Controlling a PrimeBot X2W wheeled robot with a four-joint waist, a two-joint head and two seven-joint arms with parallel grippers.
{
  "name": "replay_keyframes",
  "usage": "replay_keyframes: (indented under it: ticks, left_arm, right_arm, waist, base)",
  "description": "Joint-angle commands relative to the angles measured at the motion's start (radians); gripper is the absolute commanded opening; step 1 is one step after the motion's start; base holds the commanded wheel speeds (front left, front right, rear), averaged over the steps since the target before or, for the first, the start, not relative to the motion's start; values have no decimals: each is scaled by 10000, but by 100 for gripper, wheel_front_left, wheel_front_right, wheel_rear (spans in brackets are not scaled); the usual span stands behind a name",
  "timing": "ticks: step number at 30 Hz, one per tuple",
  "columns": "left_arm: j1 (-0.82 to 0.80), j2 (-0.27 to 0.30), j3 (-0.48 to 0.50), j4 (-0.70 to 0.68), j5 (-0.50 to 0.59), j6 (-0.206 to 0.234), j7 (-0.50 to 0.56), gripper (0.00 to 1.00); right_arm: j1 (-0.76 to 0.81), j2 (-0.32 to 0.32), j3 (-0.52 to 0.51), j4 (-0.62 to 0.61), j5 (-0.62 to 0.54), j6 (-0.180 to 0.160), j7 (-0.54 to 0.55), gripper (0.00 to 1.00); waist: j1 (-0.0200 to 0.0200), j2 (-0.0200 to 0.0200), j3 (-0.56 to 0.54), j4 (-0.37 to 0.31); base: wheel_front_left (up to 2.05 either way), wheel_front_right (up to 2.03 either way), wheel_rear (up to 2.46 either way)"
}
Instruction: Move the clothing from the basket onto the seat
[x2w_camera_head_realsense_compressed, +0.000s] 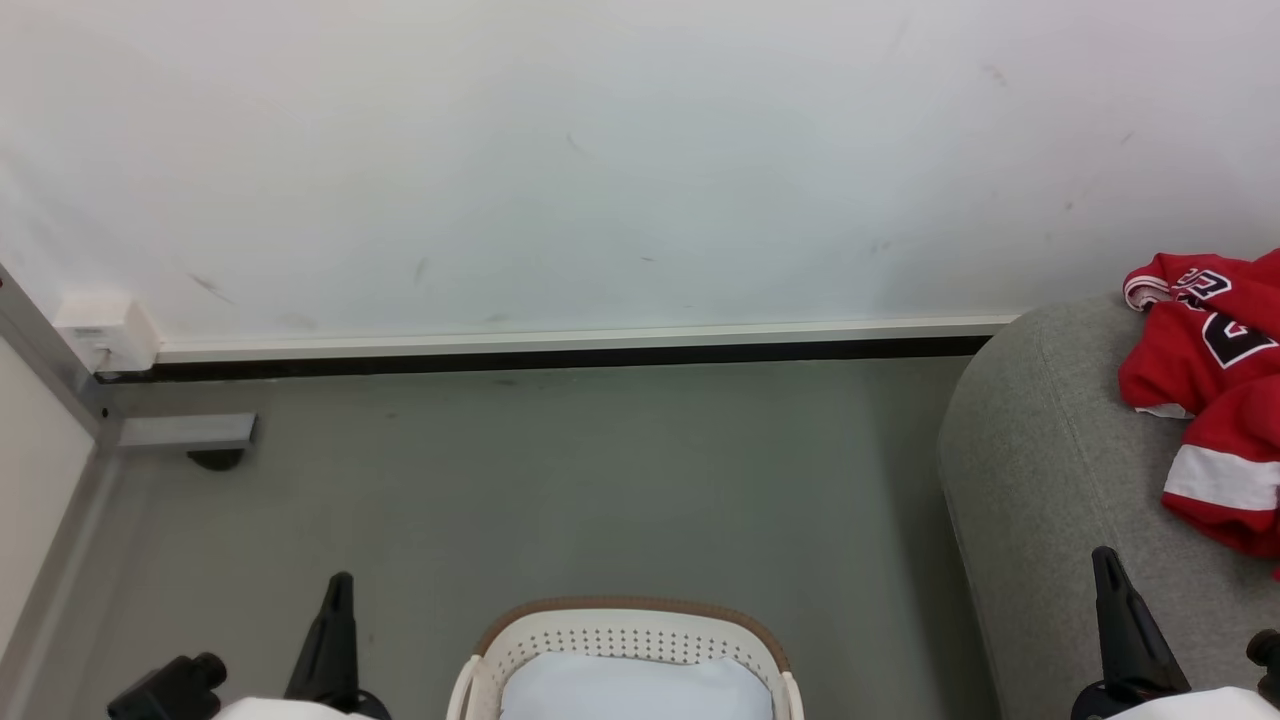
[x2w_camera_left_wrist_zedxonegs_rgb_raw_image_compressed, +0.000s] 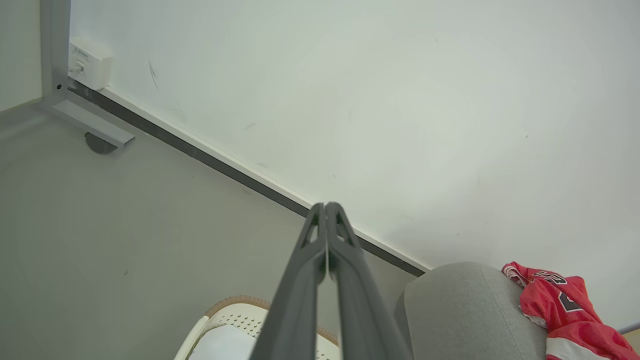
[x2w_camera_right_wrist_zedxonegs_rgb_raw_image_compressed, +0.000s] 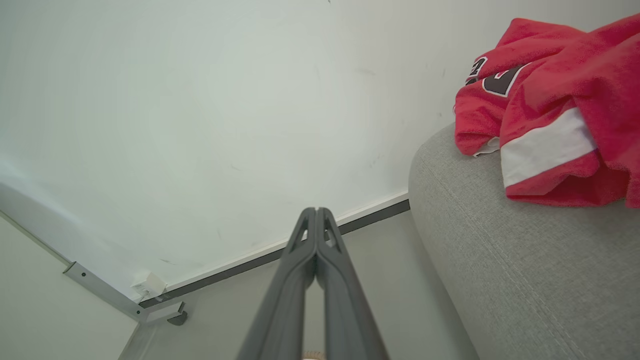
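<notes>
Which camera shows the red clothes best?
The right wrist view: the clothing lies large and close on the seat. In the head view the clothing is cut by the right edge; the left wrist view shows the clothing small, bottom right.

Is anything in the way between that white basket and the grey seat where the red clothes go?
Nothing visible is. Only open floor lies between the basket and the seat, and the red clothing already lies on top of the seat.
</notes>
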Motion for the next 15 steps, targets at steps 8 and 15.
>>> replay_keyframes:
  ticks: [8, 15]
  left_arm:
    - [-334, -7, 225, -31, -1291, -114, 347, 0]
    - [-403, -38, 355, 41, -2208, -195, 592, 0]
  right_arm:
    - [-312, 35, -238, -46, 1267, -6, 298, 0]
    - [-377, 93, -377, -5, 2158, -8, 524, 0]
  waist:
    - [0, 0, -16, 18]
    - [0, 0, -31, 34]
  base:
    - [0, 0, 0]
    - [0, 0, 0]
